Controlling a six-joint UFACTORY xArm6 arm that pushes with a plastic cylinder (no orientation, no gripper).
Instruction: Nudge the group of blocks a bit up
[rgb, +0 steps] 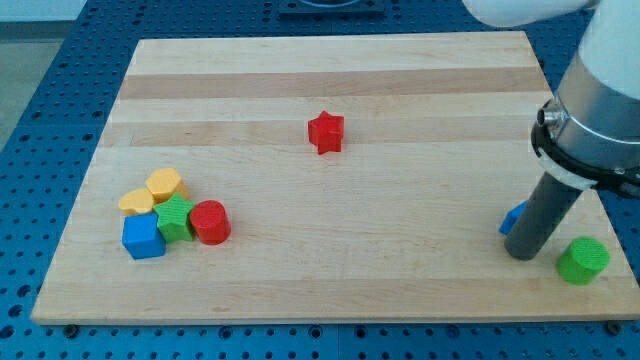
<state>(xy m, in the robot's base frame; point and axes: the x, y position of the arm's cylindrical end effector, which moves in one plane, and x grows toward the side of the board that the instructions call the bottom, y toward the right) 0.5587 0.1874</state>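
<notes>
**A:** Camera view, our only one. The group we have to nudge sits near the left corner of the wooden board (330, 70): a yellow hexagonal block (165, 184), a second yellow block (136, 202) just left of it, a green star block (176, 216), a blue cube (143, 238) and a red cylinder (210, 222), all touching or nearly so. Our tip (522, 254) is well apart from them, at the near right, between a blue block (513, 218) and a green cylinder (583, 260).

**B:** And the claw?

**A:** We have none; the arm ends in a bare rod, so nothing opens and nothing is held.

**B:** What could go wrong?

**A:** We judge the cluster is loose. A push from the near side through one block, say the blue cube alone, could split the group rather than carry it. The red cylinder could roll or slide off to the right. Leaving our spot carelessly could also drag the blue block or the green cylinder along. The red star block (325, 132), far and central, seems out of the way.

**B:** What is hard to see?

**A:** The rod covers most of the blue block on the right, so we cannot tell its shape, nor whether the tip touches it. The second yellow block's shape is unclear. The arm is cut off at the top.
</notes>
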